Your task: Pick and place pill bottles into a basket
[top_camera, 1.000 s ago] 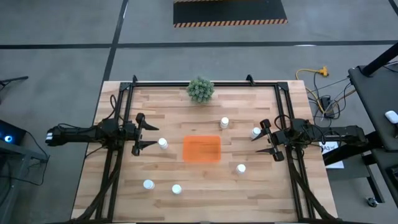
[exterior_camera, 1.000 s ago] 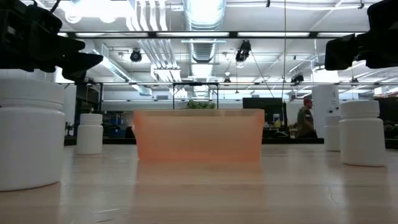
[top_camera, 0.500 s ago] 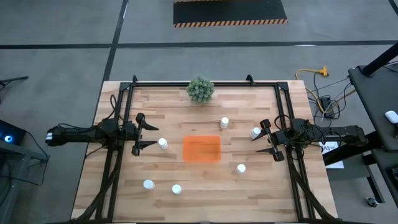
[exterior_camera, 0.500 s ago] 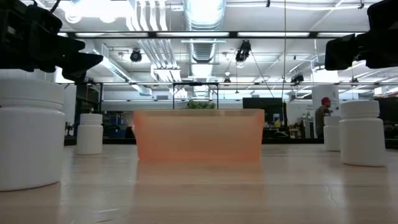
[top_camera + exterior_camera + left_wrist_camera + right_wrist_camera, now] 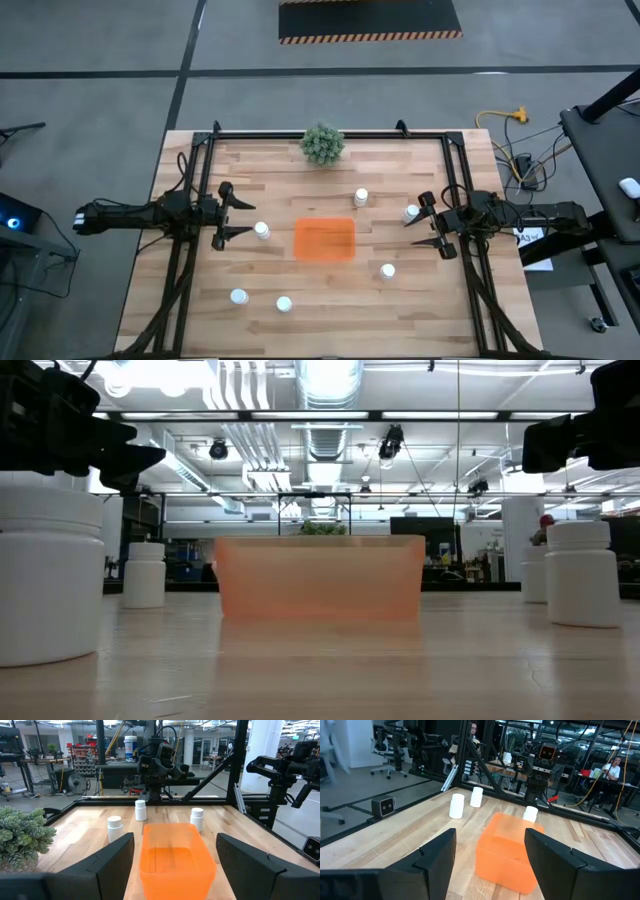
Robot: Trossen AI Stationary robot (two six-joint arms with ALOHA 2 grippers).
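Note:
Six white pill bottles stand upright on their bases on the wooden table around the orange tray: one left of it, two at its far right, one at its near right, and two near the front. My left gripper is open and empty at the table's left, just left of the nearest bottle. My right gripper is open and empty at the right, close to the bottle at the far right. Both face the tray.
A small green bushy plant stands at the middle of the far edge. Black frame rails run along the table's left and right sides under the arms. Bare wood lies between the tray and the near edge.

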